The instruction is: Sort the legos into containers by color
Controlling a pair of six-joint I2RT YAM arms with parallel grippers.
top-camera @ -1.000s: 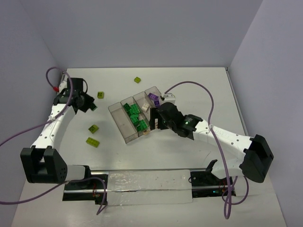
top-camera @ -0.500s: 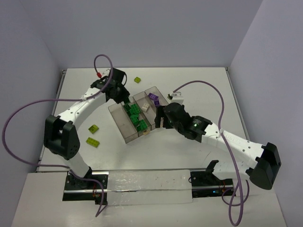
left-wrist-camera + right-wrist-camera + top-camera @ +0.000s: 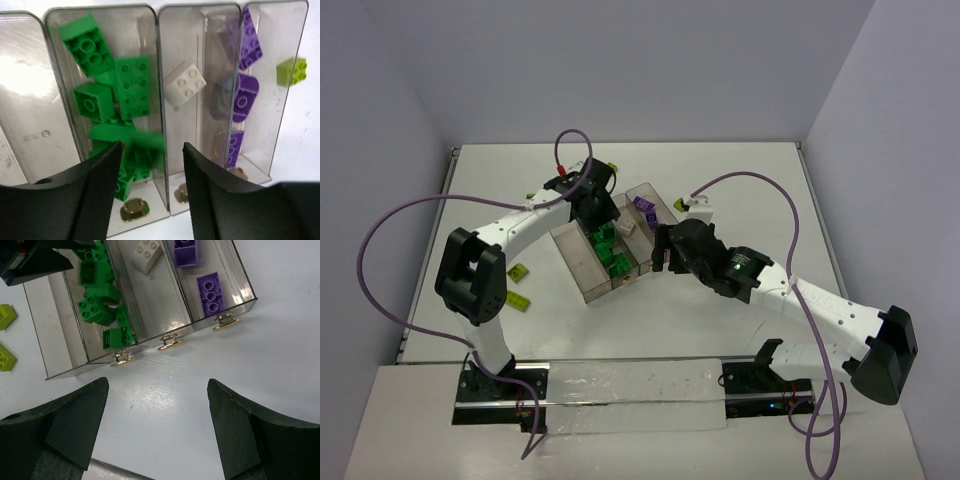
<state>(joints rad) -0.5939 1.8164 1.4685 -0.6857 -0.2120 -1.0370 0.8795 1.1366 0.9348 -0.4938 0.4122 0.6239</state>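
The containers are one smoky clear tray [image 3: 159, 60] of four compartments, also in the top view [image 3: 572, 262]. My left gripper [image 3: 152, 170] hovers over its far half, open. A blurred dark green lego [image 3: 142, 147] is loose just below the jaws, above the pile of green legos [image 3: 131, 87] in the second compartment. A white lego [image 3: 184, 82] lies in the third and purple legos [image 3: 247, 95] in the fourth. The first compartment [image 3: 25, 100] holds nothing. My right gripper [image 3: 157, 390] stands open and empty over bare table just off the tabs [image 3: 169, 342].
Yellow-green legos lie loose on the table: three left of the tray [image 3: 518, 271] [image 3: 516, 301], one beyond its far end [image 3: 292, 71]. The left arm [image 3: 520, 220] arches over the table's left half. The right arm [image 3: 790, 295] lies across the right.
The left arm swung from the table's far left to above the tray. Its jaws went from shut to open and let go of a green lego. The right gripper barely shifted.
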